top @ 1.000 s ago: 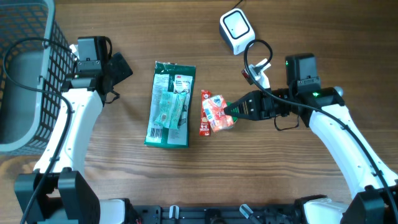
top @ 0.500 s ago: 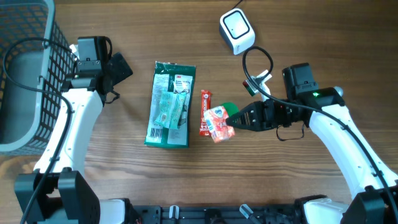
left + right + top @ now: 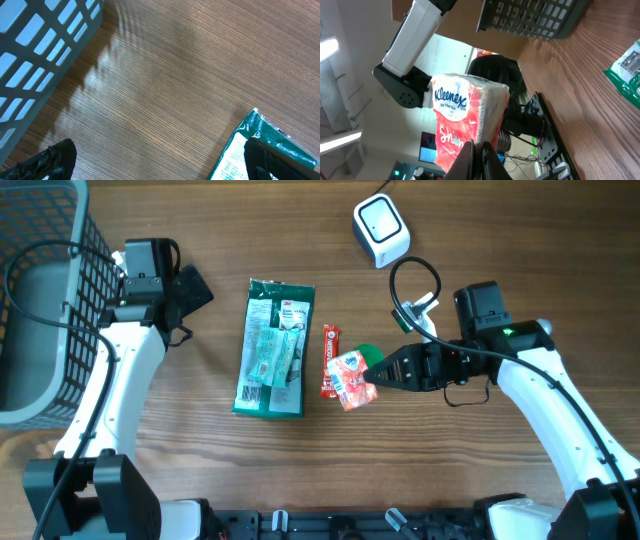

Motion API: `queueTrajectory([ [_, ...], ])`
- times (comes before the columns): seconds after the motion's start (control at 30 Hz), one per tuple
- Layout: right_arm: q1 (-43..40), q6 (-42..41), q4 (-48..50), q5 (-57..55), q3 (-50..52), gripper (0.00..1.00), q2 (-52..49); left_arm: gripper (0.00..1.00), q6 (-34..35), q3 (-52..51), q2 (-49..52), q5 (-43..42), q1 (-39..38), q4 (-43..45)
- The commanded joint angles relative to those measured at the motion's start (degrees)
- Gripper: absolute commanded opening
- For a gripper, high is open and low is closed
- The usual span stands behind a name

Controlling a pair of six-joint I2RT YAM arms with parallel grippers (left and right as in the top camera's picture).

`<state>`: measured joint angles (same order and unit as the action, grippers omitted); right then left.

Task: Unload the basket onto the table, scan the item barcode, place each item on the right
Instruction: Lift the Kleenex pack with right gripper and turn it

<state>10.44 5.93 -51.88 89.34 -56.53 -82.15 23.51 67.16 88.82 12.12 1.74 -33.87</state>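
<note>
Firmly clamped in the closed fingers of the right gripper (image 3: 373, 372), a red-and-white Kleenex tissue pack (image 3: 352, 379) sticks out past the fingertips, with its logo facing the wrist camera. Just beyond those fingertips, a slim red packet (image 3: 329, 361) lies on the wooden table (image 3: 470, 480), and a green packet (image 3: 273, 347) lies farther out. A white scanner (image 3: 380, 225) sits well apart, off to the gripper's side. The left gripper (image 3: 193, 288), jaws wide apart and holding nothing, hovers between the green packet and a grey basket (image 3: 40, 300).
</note>
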Motion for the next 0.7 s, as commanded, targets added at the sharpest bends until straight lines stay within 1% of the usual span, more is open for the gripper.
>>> queueTrajectory([
  [0.0,-0.1,2.3,-0.1,3.7,-0.4,0.04,1.1,1.00,1.0,0.7,0.0,-0.1,0.2,0.0],
  [0.2,-0.1,3.2,-0.5,3.7,-0.1,0.04,1.1,1.00,1.0,0.7,0.0,-0.1,0.2,0.0],
  [0.4,-0.1,10.7,-5.1,3.7,0.0,0.04,1.1,1.00,1.0,0.7,0.0,-0.1,0.2,0.0],
  [0.67,-0.1,10.6,-5.6,3.7,0.0,0.04,1.1,1.00,1.0,0.7,0.0,-0.1,0.2,0.0],
])
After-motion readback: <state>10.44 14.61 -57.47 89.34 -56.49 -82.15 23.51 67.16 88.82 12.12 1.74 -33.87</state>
